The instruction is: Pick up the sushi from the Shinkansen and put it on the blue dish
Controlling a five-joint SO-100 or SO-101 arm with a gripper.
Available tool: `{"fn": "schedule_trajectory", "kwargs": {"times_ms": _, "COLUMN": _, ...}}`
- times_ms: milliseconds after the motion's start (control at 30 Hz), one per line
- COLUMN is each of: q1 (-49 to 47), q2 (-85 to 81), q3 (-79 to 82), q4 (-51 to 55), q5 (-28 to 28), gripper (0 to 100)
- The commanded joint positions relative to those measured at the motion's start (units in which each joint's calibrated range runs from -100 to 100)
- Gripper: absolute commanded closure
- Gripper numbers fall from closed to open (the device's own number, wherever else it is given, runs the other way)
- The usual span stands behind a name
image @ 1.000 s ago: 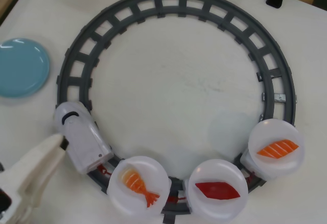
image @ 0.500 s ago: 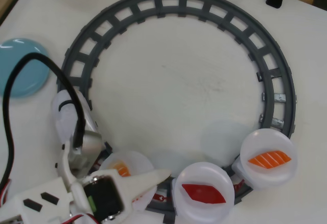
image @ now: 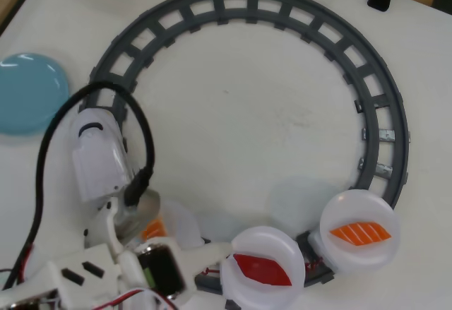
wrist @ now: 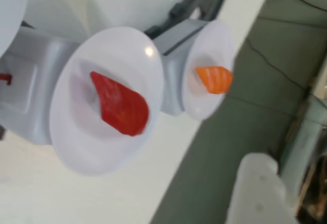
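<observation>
Overhead only: blue dish (image: 30,92) at left edge, Shinkansen (image: 97,156) beside it. Sushi (image: 262,270) on its plate (image: 263,248), both views. Gripper (image: 224,248) near the plate rim; jaw state unclear.

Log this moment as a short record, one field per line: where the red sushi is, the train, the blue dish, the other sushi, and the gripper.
red sushi: sushi lies on a white plate, middle car, bottom of the overhead view; not grasped
train: Shinkansen on the track, left side, nose pointing up
blue dish: blue dish empty, at the left edge, off the track
other sushi: salmon piece on the last plate; shrimp piece mostly hidden under the arm
gripper: gripper beside the red sushi's plate, holding nothing; jaw opening not readable
</observation>
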Motion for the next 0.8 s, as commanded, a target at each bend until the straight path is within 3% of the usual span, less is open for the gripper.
{"fn": "schedule_trajectory", "kwargs": {"times_ms": 0, "q1": 0.5, "q2": 4.6, "q3": -0.2, "q4": 0.7, "q5": -0.3, "gripper": 89}}
{"fn": "schedule_trajectory", "kwargs": {"times_ms": 433, "q1": -2.3, "q2": 9.6, "q3": 1.9, "q4": 4.2, "q5": -0.4, "gripper": 88}}
{"fn": "schedule_trajectory", "kwargs": {"times_ms": 600, "q1": -4.4, "q2": 9.6, "q3": 1.9, "q4": 4.5, "q5": -0.2, "gripper": 76}}
{"fn": "schedule_trajectory", "kwargs": {"times_ms": 767, "q1": -5.4, "q2": 9.7, "q3": 3.1, "q4": 4.7, "q5": -0.4, "gripper": 74}}
